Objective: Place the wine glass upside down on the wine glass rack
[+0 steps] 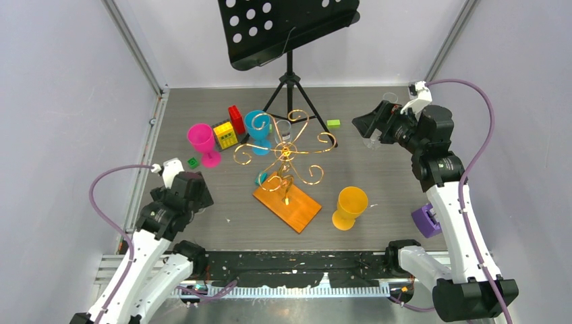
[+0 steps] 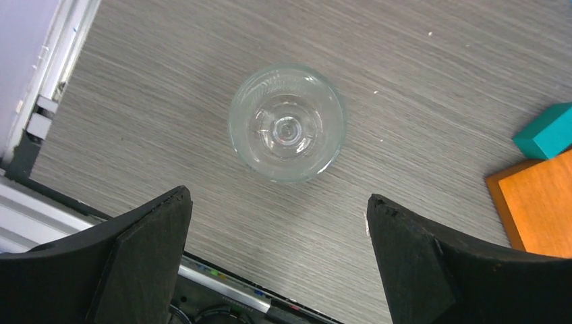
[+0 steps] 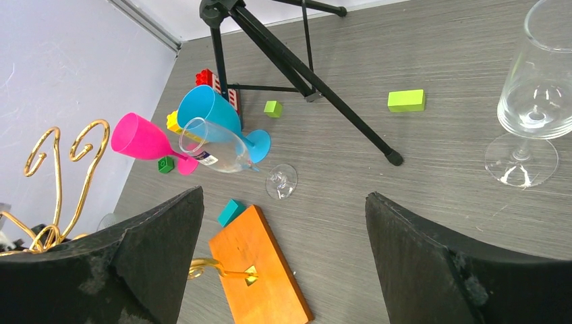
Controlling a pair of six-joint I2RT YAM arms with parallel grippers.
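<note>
Clear glass, and basically nothing's done yet: the wine glass stands upright at the near left of the grey wood-grain table, right below the left gripper, jaws wide and empty. Right gripper, far right, gapes empty too near a second clear glass. Gold wine glass rack mid-table holds nothing I can see. Grab, flip, hang are all left. Pale walls, black music stand behind.

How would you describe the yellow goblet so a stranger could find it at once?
Start at the gold wire rack on its orange base, mid-table. Just right of that base, toward the near edge, stands a goblet. It is the only yellow one and stands alone; the pink goblet and the blue goblet sit behind the rack, to the left.
</note>
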